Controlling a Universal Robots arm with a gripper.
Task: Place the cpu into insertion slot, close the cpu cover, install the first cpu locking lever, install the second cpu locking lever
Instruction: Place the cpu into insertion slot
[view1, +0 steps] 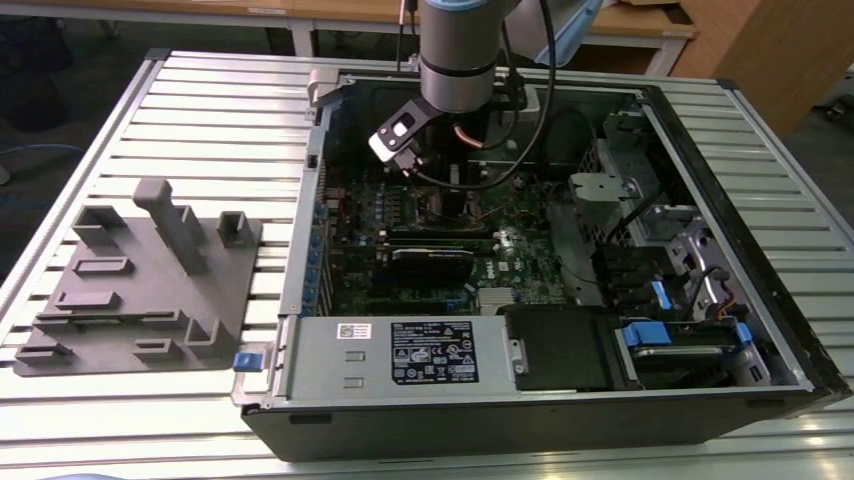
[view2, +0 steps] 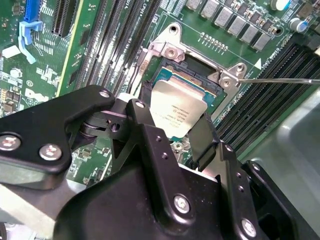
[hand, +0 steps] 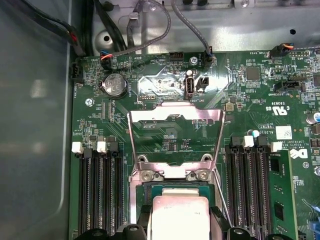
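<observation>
The fingers (view2: 202, 135) are clamped on two opposite edges of the cpu (view2: 176, 111), whose silvery top faces the second wrist view. The chip hangs over the near part of the insertion slot (view2: 197, 80). It overlaps the slot but does not appear squared within its walls, and I cannot tell whether its underside touches the contacts. To place it well, I judge the chip should be kept level and its edges brought parallel to the slot's rim. It should then go straight down with no sideways slide, since the contacts look fine and easily bent. Letting go seems wise only once it lies flat. Beyond the slot, the cpu cover (hand: 175, 114) stands swung up and back on its hinge, clear of the chip's path. A thin locking lever (view2: 280, 80) juts out beside the slot, unlatched. In the exterior view the arm (view1: 454, 50) reaches down into the open computer case (view1: 747, 160) on the slatted surface (view1: 200, 110).
</observation>
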